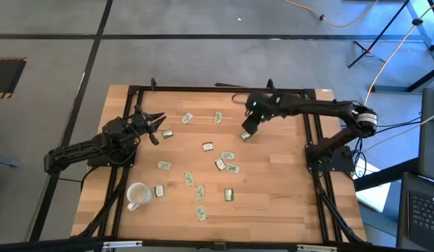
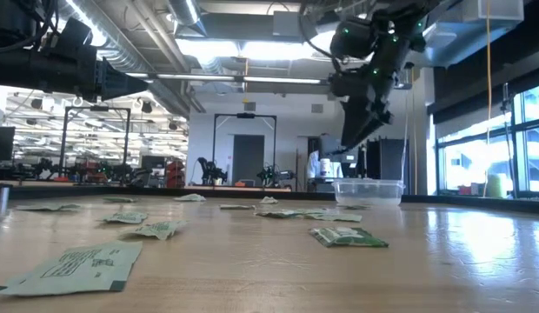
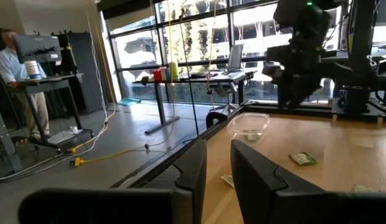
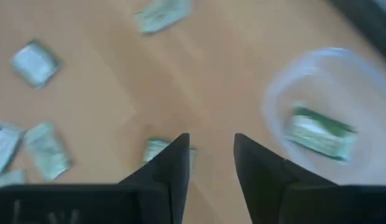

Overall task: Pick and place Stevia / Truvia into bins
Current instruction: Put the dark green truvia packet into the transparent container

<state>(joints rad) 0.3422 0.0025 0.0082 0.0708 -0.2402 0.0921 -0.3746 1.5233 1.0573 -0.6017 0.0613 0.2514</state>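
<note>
Beside tub w/ one sachet, right pincer open; no legible print.

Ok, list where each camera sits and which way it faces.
High: overhead, straight down on table; both arms show.
Low: table height, level across sachets; right arm comes from above, over the bin.
Left wrist: past the open left gripper toward windows.
Right wrist: down past the open right gripper at wood.
Shared: low and both wrist views show the bin.

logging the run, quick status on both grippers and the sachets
Right gripper open, empty, raised beside the clear tub. One sachet in the tub, others loose on table. Left gripper open, parked at the left edge.
</note>
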